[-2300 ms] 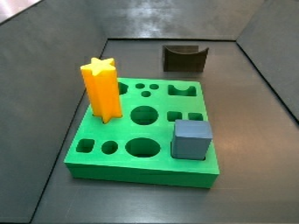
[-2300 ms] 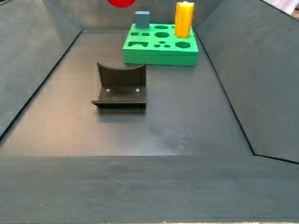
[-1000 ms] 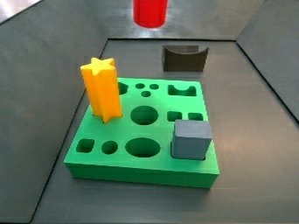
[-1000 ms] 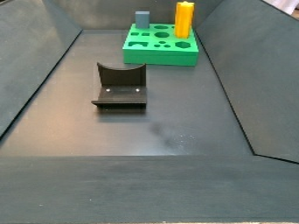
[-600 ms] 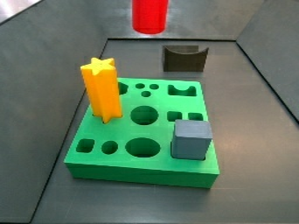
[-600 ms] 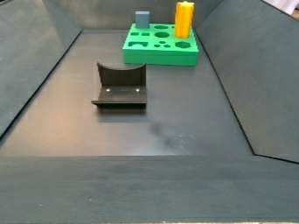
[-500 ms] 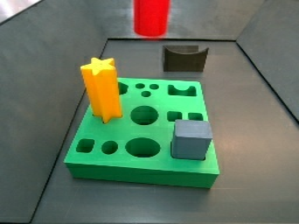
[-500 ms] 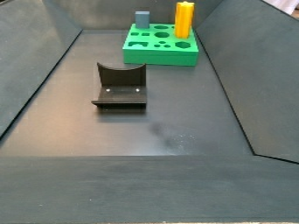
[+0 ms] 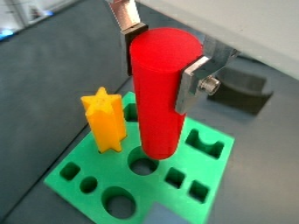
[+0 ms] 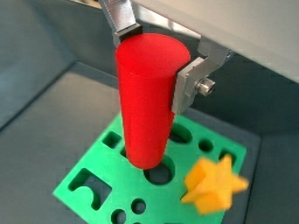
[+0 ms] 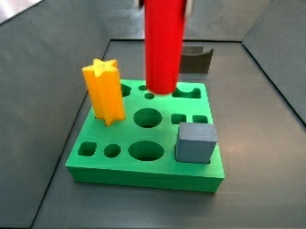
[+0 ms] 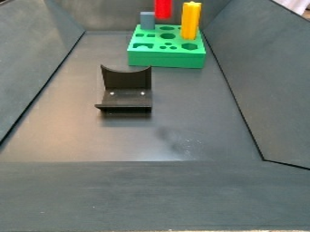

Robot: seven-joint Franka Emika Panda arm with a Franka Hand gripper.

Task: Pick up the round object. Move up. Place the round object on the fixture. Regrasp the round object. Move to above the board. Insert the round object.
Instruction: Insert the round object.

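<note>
Insertion step in hand: the tool (image 9: pixel 163 63) grips the glossy red cylindrical peg (image 9: pixel 158 92) upright above the bright green holed board (image 9: pixel 79 172) (yellow star prism (image 9: pixel 105 119) just beside), and judged next is a straight descent into the round hole (image 9: pixel 143 164).

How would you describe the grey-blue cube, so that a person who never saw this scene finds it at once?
Look at the green board on the dark floor. Near one corner stands a grey-blue cube, away from the tall yellow star peg and the red round object held upright by the gripper. It is the only short, dull, box-shaped piece there.
</note>
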